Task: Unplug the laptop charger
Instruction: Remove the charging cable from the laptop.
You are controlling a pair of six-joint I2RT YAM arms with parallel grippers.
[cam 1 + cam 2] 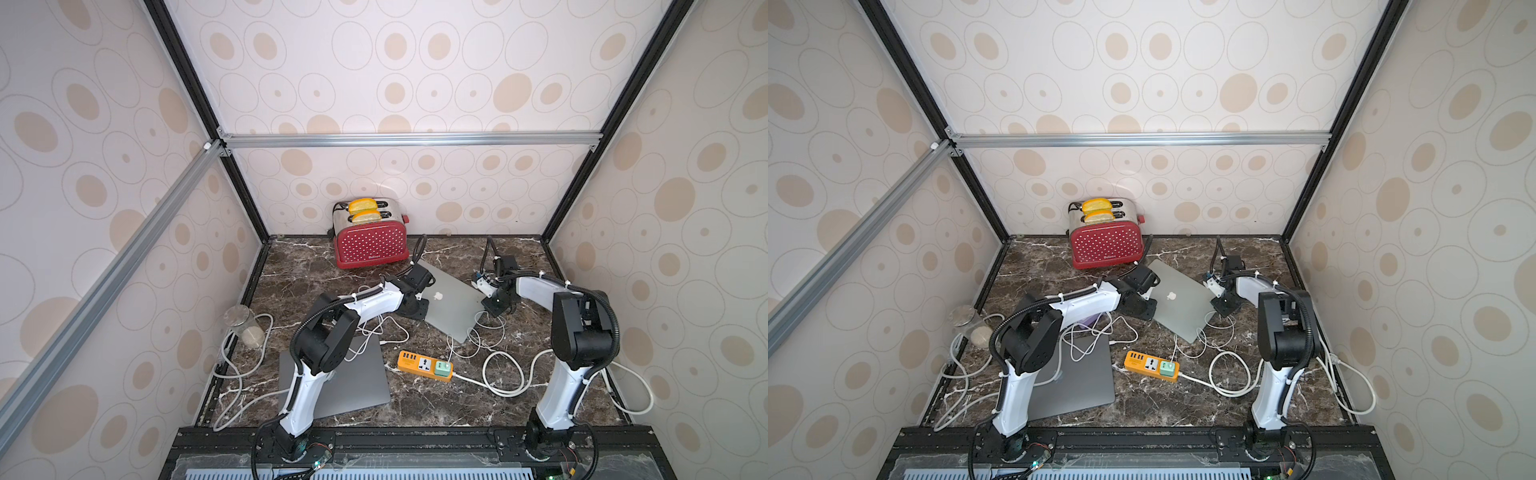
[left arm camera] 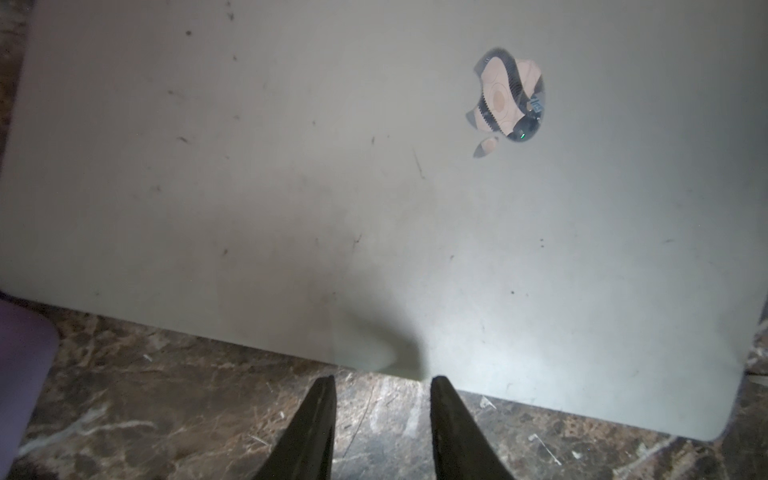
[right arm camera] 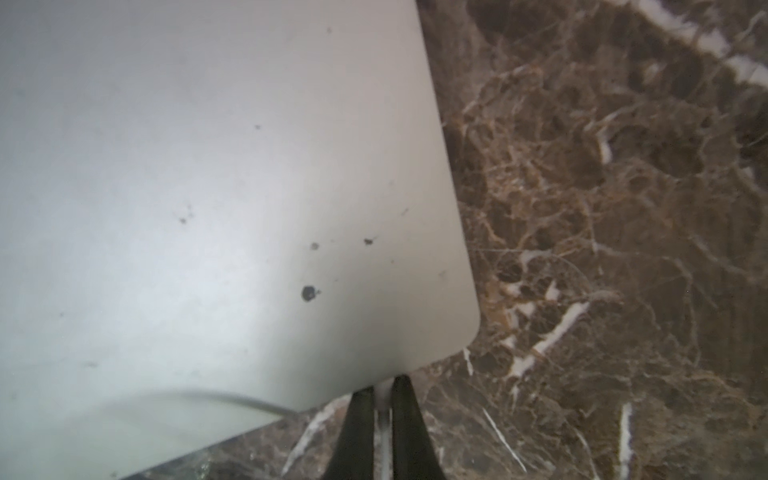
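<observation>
Pinching near one laptop (image 3: pixel 208 187) corner, the right gripper (image 3: pixel 382 380) has its fingers (image 3: pixel 361 415) pressed almost together on a thin white strip. We take that strip for the charger cable (image 3: pixel 382 432) where it meets the laptop's edge. The left gripper (image 2: pixel 382 380) stands spread with nothing between its tips, at the opposite edge (likely there to steady the laptop).

In both top views the laptop lies closed about mid-table, with the right gripper at its 3 o'clock corner and the left at 9 o'clock. We judge the grasp made and the pull not yet done. Whether the plug sits in its port we cannot tell, since the fingers hide it.

The cable is thin, white and limp. It loops from the laptop's 5 o'clock side to a green adapter (image 1: pixel 443 369) in the orange strip (image 1: pixel 415 362) at 6 o'clock, and the adapter looks plugged in.
</observation>
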